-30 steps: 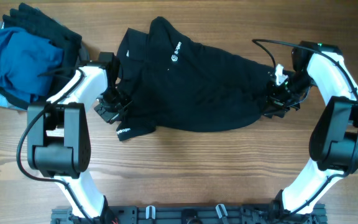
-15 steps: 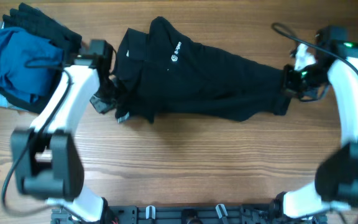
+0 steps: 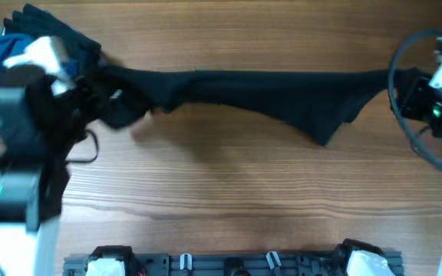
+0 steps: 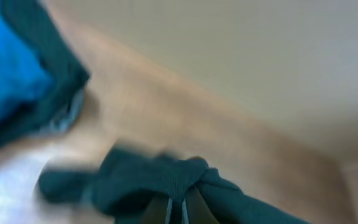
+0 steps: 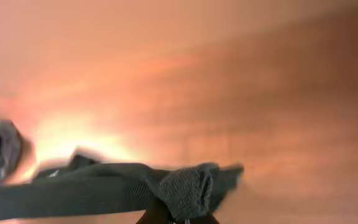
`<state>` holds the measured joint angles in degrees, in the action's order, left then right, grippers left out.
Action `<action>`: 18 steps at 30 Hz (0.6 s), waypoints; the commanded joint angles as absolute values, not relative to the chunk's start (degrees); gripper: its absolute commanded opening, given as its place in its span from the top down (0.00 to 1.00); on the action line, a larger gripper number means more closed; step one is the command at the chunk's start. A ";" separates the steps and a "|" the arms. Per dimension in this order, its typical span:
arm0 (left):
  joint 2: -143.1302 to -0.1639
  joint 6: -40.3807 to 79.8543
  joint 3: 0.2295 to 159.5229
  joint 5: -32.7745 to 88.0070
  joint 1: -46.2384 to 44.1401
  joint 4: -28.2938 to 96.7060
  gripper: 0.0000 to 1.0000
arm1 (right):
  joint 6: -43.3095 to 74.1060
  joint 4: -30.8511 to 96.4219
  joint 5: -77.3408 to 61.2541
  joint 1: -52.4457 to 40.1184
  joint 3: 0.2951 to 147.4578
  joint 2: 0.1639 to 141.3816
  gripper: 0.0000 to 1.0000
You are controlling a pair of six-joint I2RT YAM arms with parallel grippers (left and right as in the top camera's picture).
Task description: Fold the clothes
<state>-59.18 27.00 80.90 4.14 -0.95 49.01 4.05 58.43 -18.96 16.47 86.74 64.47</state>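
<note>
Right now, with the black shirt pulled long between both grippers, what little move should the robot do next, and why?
Probably keep both ends up and shake the black shirt open. The left gripper and right gripper each pinch an end, and it is stretched into a narrow band with one flap drooping, not spread for folding.

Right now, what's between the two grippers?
The black shirt, pulled out into one long band from the left gripper to the right gripper; both clamp its ends. The overhead view shows it.
</note>
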 commanded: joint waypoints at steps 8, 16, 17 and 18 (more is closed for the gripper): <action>-55.22 25.91 81.87 2.92 0.80 42.35 0.96 | 6.46 46.50 -18.04 18.24 87.55 60.38 0.96; -79.09 25.91 81.87 8.12 0.64 22.39 0.96 | 8.29 33.12 -29.76 18.20 87.55 80.90 0.96; -82.72 26.00 81.87 8.38 0.62 16.38 0.96 | 11.00 28.03 -30.61 18.20 87.55 83.50 0.96; -85.19 26.94 81.89 8.80 0.60 11.73 0.96 | 13.06 23.62 -31.31 18.20 87.55 85.21 0.96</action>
